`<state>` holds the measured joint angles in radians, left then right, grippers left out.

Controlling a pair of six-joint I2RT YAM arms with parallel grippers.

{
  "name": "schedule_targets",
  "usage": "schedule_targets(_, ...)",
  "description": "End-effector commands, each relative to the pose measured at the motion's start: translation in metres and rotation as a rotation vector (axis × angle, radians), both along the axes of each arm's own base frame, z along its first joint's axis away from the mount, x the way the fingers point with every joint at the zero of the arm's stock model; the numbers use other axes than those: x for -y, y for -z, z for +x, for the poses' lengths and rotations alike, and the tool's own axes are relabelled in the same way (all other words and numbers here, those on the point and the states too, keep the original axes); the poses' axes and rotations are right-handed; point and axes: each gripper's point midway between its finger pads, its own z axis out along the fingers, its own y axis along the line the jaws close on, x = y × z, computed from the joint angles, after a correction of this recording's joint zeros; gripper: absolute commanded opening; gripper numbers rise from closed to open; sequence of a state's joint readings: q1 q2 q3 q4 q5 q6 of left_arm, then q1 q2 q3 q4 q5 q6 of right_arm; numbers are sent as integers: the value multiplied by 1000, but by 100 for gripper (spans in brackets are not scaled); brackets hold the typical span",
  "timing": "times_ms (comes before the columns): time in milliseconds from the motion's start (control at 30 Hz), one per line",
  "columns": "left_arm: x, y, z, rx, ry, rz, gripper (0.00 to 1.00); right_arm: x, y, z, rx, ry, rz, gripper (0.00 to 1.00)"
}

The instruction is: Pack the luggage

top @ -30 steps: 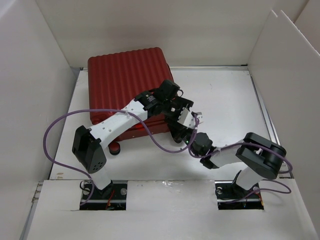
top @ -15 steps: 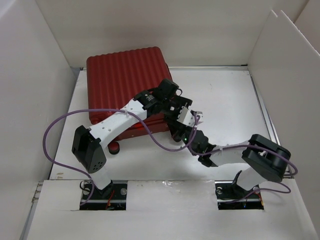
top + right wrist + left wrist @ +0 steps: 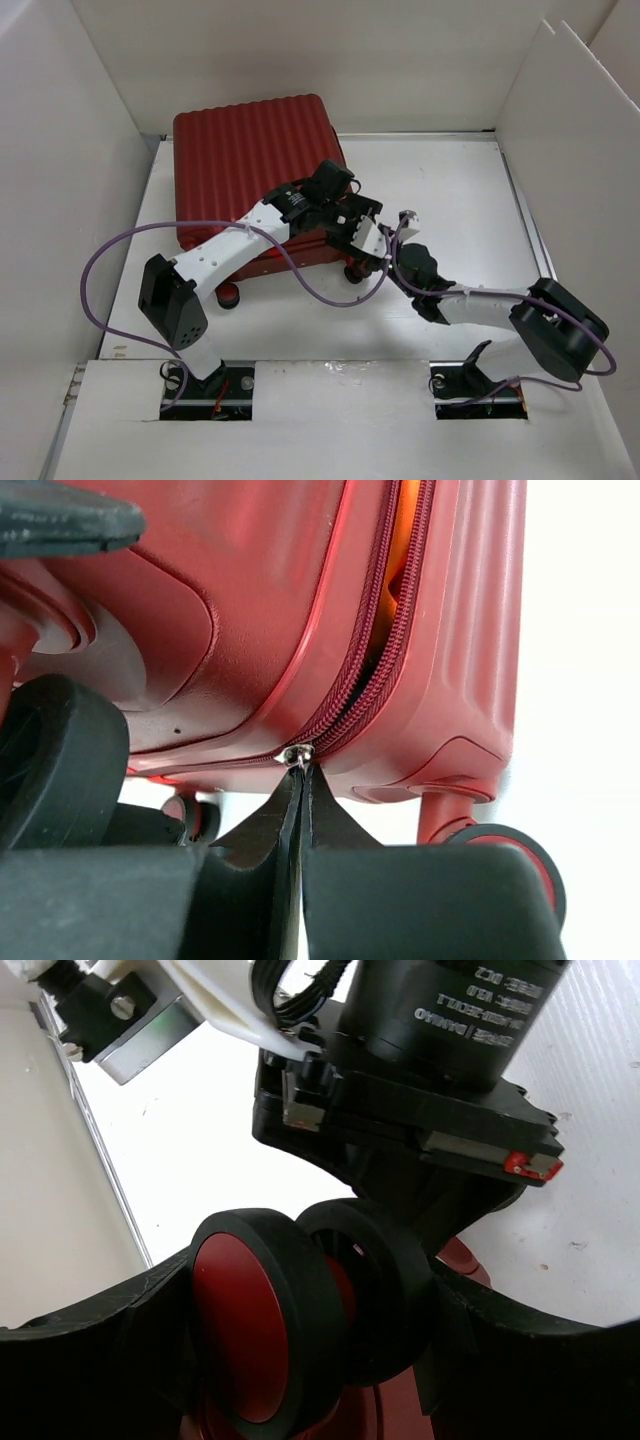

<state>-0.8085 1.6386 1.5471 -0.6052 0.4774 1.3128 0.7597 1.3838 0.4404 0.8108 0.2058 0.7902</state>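
The luggage (image 3: 250, 150), a dark red ribbed hard-shell suitcase, lies flat at the back left with its lid down. My left gripper (image 3: 358, 243) reaches over it to its near right corner. In the left wrist view this gripper (image 3: 310, 1320) is shut on a black twin wheel with a red hub (image 3: 250, 1330). My right gripper (image 3: 386, 240) is at the same corner. In the right wrist view it (image 3: 300, 772) is shut on the silver zipper pull (image 3: 297, 754). Above the pull the zipper gapes, and something orange (image 3: 402, 570) shows inside.
Another wheel (image 3: 229, 296) sticks out at the suitcase's near left corner. A further wheel (image 3: 505, 848) shows right of my right fingers. White board walls (image 3: 560, 150) stand on the left, back and right. A purple cable (image 3: 110, 260) loops off the left arm.
My right arm has stretched out and its wrist has moved away and to the right, with the zipper pull in its fingers. The left gripper has stayed on the wheel.
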Motion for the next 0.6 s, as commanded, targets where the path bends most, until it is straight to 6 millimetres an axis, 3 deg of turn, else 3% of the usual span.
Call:
schedule_targets(0, -51, -36, -50, -241, -143, -53, 0, 85, 25, 47, -29, 327, -171, 0)
schedule_targets(333, -56, -35, -55, -240, -136, -45, 0, 129, 2, 63, -1, 396, -355, 0)
schedule_targets(567, -60, -23, -66, -245, -115, -12, 0, 113, -5, 91, 63, 291, -486, 0)
